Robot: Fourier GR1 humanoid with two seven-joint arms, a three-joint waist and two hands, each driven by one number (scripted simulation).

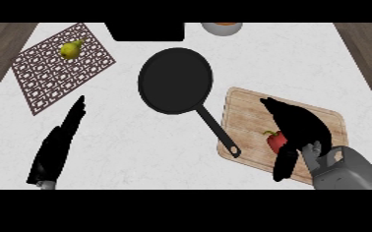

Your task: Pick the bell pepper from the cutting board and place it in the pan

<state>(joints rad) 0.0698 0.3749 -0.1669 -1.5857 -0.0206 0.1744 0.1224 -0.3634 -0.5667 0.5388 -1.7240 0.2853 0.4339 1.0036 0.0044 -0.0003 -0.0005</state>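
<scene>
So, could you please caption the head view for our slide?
Right hand over the red bell pepper on the cutting board, black pan waiting alongside.

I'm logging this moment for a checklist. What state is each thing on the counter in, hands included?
bell pepper: on the cutting board, under the right hand, not lifted.
cutting board: flat on the counter, bearing the pepper and the pan handle's end.
pan: empty, upright.
right hand: over the pepper, closing round it.
left hand: open, resting at the left.
pear: lying on the patterned mat.
</scene>
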